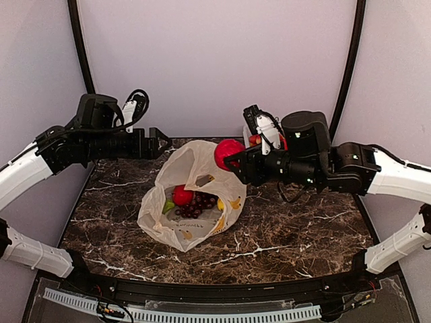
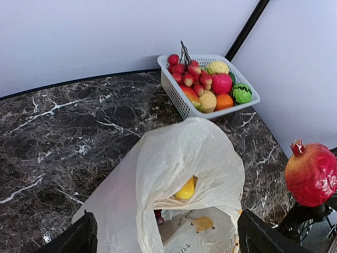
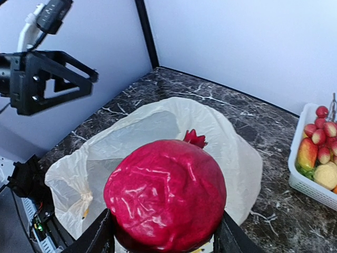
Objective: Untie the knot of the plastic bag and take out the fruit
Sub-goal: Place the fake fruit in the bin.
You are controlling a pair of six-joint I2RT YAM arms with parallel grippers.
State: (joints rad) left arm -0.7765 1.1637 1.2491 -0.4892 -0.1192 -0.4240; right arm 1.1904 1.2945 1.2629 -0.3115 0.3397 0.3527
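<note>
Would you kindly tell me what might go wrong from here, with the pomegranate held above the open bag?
1. The glossy, round pomegranate is pinched only at its sides by the right gripper; it may slip and drop onto the plastic bag.
2. The white mesh basket is already heaped high, so the pomegranate could roll off.
3. The left gripper is open, holding nothing; the bag might slump over the grapes.
</note>
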